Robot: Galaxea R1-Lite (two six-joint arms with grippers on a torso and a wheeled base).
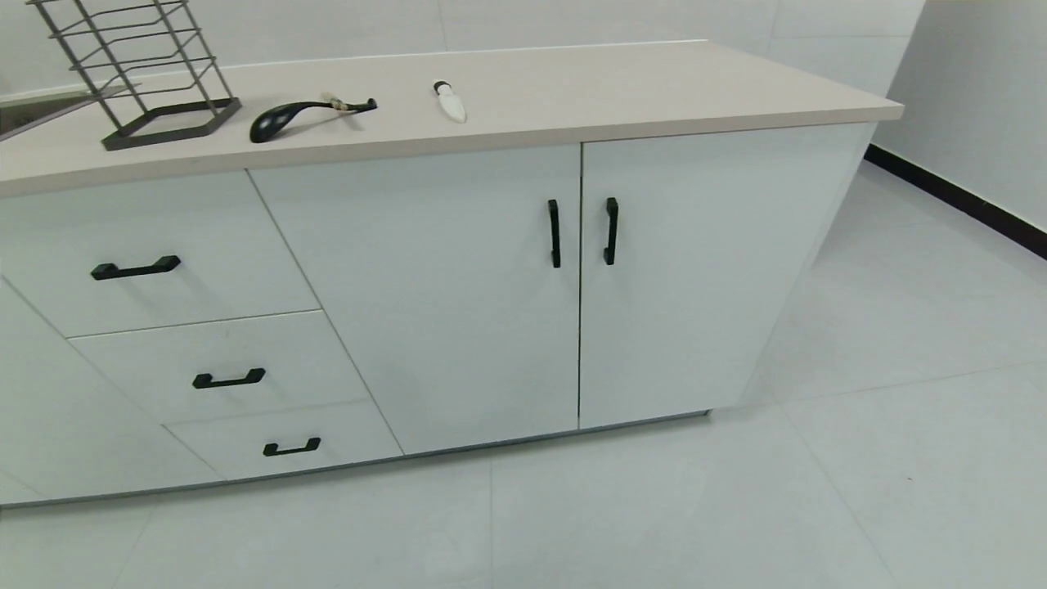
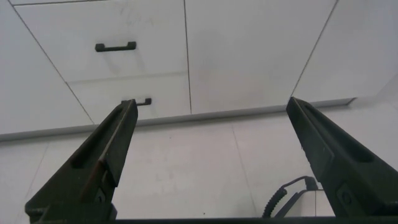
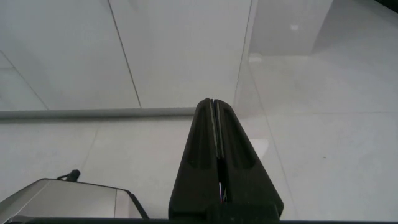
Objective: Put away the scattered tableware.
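A black ladle [image 1: 304,114] lies on the beige countertop [image 1: 572,90], just right of a black wire rack [image 1: 139,69]. A small white knife with a black handle [image 1: 449,100] lies further right on the same counter. My left gripper [image 2: 211,109] hangs low in front of the cabinet drawers, open, with nothing between its fingers. My right gripper [image 3: 215,106] is shut and holds nothing, low over the floor by the cabinet base.
White cabinet below the counter: three drawers with black handles [image 1: 136,267] on the left, two doors with vertical handles [image 1: 582,231] in the middle. A sink edge [image 1: 33,110] shows at far left. Open tiled floor [image 1: 818,491] lies in front and to the right.
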